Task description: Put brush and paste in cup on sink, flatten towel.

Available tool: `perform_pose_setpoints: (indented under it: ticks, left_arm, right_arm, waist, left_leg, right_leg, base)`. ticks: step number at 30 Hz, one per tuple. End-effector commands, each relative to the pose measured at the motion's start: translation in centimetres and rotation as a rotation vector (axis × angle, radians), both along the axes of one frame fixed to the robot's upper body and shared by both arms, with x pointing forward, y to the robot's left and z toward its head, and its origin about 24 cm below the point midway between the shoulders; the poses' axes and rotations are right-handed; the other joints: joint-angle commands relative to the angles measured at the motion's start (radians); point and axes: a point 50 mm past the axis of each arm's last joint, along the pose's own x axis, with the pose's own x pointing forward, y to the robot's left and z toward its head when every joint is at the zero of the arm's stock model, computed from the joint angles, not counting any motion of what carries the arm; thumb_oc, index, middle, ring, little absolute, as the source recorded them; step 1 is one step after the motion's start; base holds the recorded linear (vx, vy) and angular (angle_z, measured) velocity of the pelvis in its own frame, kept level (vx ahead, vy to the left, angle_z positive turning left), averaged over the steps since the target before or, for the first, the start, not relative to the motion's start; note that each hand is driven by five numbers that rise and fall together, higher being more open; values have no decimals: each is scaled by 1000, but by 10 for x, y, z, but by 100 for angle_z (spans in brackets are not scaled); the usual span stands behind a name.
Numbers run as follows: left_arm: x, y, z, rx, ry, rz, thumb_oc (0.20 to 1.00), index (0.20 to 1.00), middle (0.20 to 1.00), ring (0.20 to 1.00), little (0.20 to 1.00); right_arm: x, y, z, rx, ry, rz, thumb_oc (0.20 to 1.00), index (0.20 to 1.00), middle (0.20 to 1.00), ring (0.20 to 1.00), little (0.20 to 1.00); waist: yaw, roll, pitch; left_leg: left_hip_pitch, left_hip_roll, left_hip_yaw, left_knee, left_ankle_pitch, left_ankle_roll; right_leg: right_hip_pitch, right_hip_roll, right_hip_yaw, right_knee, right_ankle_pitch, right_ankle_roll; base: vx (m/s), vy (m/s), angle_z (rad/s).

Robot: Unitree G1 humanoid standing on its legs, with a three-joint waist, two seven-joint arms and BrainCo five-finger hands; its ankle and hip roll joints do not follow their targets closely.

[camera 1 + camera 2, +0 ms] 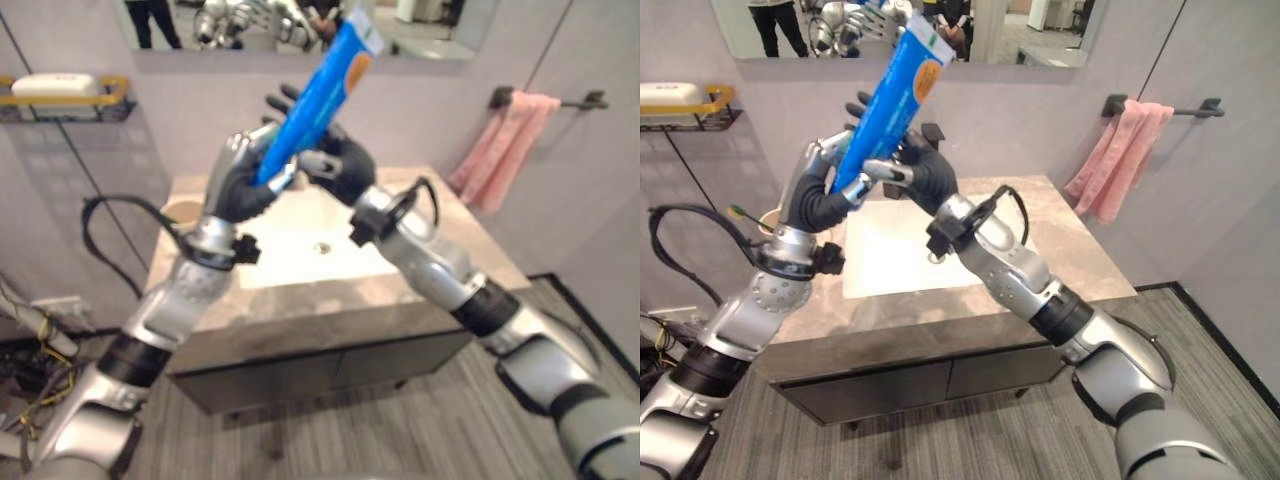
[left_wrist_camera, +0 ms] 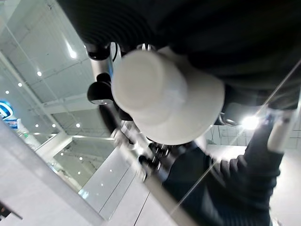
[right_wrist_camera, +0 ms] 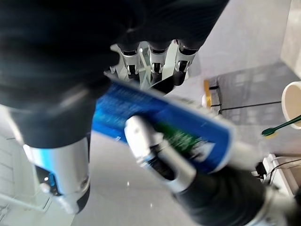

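A blue toothpaste tube (image 1: 322, 88) stands tilted high above the sink (image 1: 290, 262), cap end down. My left hand (image 1: 235, 185) is shut round its lower end; the white cap (image 2: 164, 94) shows close up in the left wrist view. My right hand (image 1: 345, 170) is against the tube (image 3: 188, 132) from the other side, fingers straight behind it and thumb apart. A pale cup (image 1: 768, 222) stands at the counter's left end with a green toothbrush (image 1: 740, 212) in it. A pink towel (image 1: 500, 150) hangs bunched on a wall bar at the right.
The stone countertop (image 1: 330, 300) surrounds the white basin, with dark cabinet doors (image 1: 330, 365) below. A wall shelf (image 1: 60, 100) with a white item is at the upper left. A mirror (image 1: 250, 25) hangs above the sink.
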Motion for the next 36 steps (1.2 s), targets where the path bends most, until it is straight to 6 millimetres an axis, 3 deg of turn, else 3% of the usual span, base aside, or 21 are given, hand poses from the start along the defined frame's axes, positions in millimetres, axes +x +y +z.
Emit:
perform_pose_setpoints:
  ticks: [1,16,36]
  left_arm:
    - [-2,-4,33,-9,-112,-50,200,200,200,200,200]
    - [-4,-1,14,-53,-30,-61,200,200,200,200,200]
    - [-4,1,-3,-62,41,-57,200,200,200,200,200]
  right_arm:
    - [-2,0,49,45,-149,26,1000,1000,1000,1000,1000]
    - [-6,-2,65,110,-216,-2,1000,1000,1000,1000,1000]
    - [-8,0,72,136,-248,-20,1000,1000,1000,1000,1000]
  waist:
    - [22,-32,-12]
    - [21,-30,-11]
    - [18,-27,-11]
  left_leg:
    - [45,52,-56,13,-112,0]
    - [45,56,-60,13,-113,0]
    - [49,54,-59,13,-116,3]
  right_leg:
    - [-8,-66,-71,5,43,27]
    - [-5,-64,-77,5,39,24]
    - [-4,-62,-72,5,38,24]
  base:
    - [0,0,0]
    - [0,0,0]
    - [0,0,0]
